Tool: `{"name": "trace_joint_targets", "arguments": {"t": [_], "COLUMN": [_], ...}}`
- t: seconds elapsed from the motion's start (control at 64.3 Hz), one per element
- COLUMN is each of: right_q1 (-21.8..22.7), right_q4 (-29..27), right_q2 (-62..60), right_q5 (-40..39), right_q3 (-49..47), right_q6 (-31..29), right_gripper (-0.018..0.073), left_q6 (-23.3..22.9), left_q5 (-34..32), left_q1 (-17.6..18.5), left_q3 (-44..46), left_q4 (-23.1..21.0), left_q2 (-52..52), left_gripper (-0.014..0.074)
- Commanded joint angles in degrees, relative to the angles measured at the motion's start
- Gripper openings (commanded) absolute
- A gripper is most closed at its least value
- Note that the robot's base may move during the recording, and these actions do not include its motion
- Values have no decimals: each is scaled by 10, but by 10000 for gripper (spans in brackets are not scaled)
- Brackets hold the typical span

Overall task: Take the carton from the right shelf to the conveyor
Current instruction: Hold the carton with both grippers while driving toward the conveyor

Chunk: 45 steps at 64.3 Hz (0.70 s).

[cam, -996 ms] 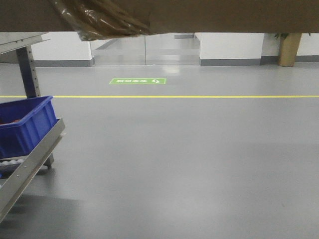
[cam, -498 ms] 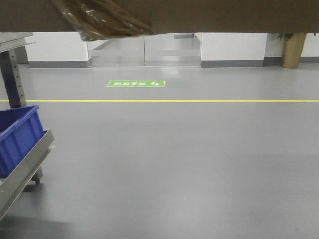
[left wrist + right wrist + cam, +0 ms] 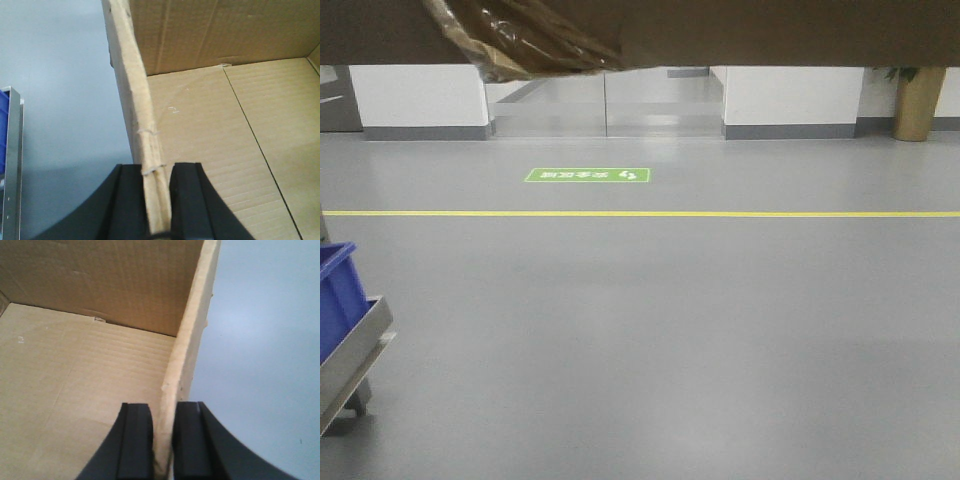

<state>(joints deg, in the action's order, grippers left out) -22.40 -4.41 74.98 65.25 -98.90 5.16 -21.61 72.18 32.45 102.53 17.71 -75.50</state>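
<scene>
The carton is an open brown cardboard box. Its underside (image 3: 740,30) fills the top of the front view, with crumpled brown tape (image 3: 520,40) hanging from it. My left gripper (image 3: 157,172) is shut on the carton's left wall (image 3: 135,95); the empty inside (image 3: 225,150) shows to the right. My right gripper (image 3: 163,412) is shut on the carton's right wall (image 3: 192,335), with the empty inside (image 3: 75,380) to the left. The carton hangs in the air above the grey floor. The conveyor is out of view.
A metal rack edge (image 3: 350,365) with a blue bin (image 3: 335,300) stands at the lower left; it also shows in the left wrist view (image 3: 11,165). A yellow floor line (image 3: 720,214), a green floor sign (image 3: 587,176), glass doors (image 3: 610,100) and a pillar (image 3: 917,100) lie ahead.
The rack and blue bin have slid left toward the frame edge, and the floor sign and yellow line have moved down. The carton stays held the same way.
</scene>
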Motion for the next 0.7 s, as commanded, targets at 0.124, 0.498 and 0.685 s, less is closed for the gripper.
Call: {"name": "trace_joint_targets", "arguments": {"t": [0.124, 0.498, 0.685], "right_q1": [-1, -1, -1], "right_q4": [3, 3, 3], "right_q2": [-2, -2, -2], "right_q5": [-34, -52, -58], "right_q3": [-2, -2, -2], "right_q6": [-2, -2, -2], "right_gripper": [-67, -67, -67], "left_q6": [2, 2, 2], "left_q5": [-22, -22, -22], "left_q1": [8, 8, 8], "left_q3": [3, 3, 3], "left_q4": [-13, -4, -4], "left_q2": [9, 9, 9], "left_gripper": [-9, -9, -9]}}
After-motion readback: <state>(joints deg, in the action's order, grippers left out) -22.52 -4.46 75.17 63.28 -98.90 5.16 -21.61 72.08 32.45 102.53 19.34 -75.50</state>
